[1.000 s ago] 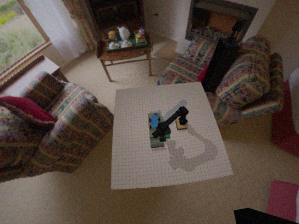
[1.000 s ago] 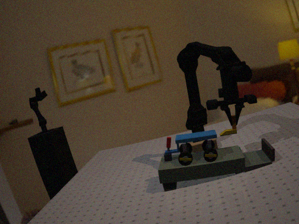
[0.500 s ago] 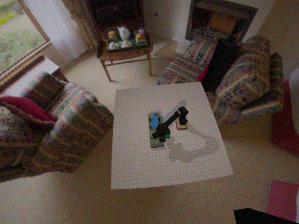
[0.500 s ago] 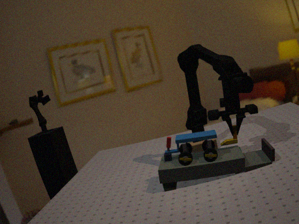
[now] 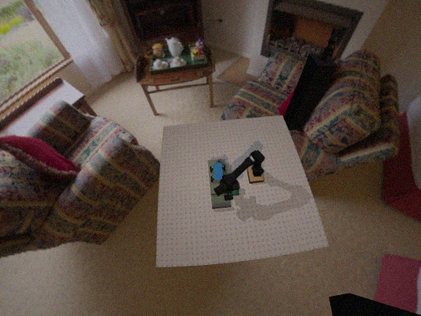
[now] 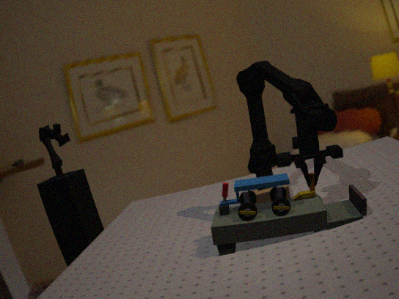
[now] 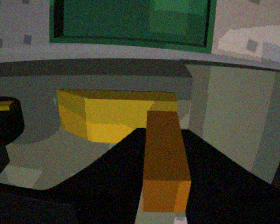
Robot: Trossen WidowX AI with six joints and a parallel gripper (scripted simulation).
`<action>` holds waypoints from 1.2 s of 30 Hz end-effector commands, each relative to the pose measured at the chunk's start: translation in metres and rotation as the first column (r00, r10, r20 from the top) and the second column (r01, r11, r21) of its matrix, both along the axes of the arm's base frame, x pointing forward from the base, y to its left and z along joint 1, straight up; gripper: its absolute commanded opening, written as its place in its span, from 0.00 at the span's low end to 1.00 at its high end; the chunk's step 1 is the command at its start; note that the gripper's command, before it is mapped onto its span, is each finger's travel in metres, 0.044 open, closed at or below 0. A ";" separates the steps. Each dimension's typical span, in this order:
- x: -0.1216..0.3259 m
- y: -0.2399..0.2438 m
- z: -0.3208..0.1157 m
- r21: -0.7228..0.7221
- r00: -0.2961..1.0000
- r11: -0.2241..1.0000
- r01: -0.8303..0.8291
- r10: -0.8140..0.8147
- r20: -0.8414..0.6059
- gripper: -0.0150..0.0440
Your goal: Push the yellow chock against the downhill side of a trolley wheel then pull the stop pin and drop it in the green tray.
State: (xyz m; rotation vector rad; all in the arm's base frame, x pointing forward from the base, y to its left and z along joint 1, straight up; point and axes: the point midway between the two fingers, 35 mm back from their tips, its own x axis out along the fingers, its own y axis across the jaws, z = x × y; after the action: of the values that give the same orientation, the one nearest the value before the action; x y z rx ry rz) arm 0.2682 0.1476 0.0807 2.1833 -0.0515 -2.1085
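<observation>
The trolley [image 6: 261,182] [image 5: 217,170] has a blue deck and black wheels with yellow hubs, and stands on the grey-green ramp [image 6: 268,221] [image 5: 220,204]. The red-headed stop pin [image 6: 225,189] [image 5: 219,159] stands upright at its uphill end. The yellow chock [image 6: 304,195] [image 7: 113,117] rests on the ramp just downhill of the trolley's lower wheel [image 6: 281,201], very close to it; I cannot tell if they touch. My gripper [image 6: 311,179] points straight down and is shut on the chock's orange handle [image 6: 312,185] [image 7: 165,160]. The green tray [image 7: 134,10] [image 5: 234,192] lies on the table beyond the ramp.
A dark end wall [image 6: 357,198] closes the ramp's low end. The arm's base [image 5: 255,176] stands on a wooden block beside the ramp. The trolley's lower wheel [image 7: 9,122] shows at the left edge of the wrist view. Armchairs surround the white dotted table [image 5: 201,234].
</observation>
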 end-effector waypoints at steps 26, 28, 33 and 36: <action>0.002 -0.026 0.005 -0.006 1.000 1.000 -0.001 0.001 0.002 0.25; 0.002 -0.028 0.005 -0.007 1.000 1.000 -0.001 0.001 0.002 0.25; 0.002 -0.026 0.005 0.000 1.000 1.000 -0.001 0.001 0.002 0.25; 0.002 -0.026 0.005 0.000 1.000 1.000 -0.001 0.001 0.002 0.25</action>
State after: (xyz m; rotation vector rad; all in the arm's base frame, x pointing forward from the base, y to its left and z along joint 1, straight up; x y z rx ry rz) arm 0.2700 0.1212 0.0855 2.1839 -0.0498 -2.1058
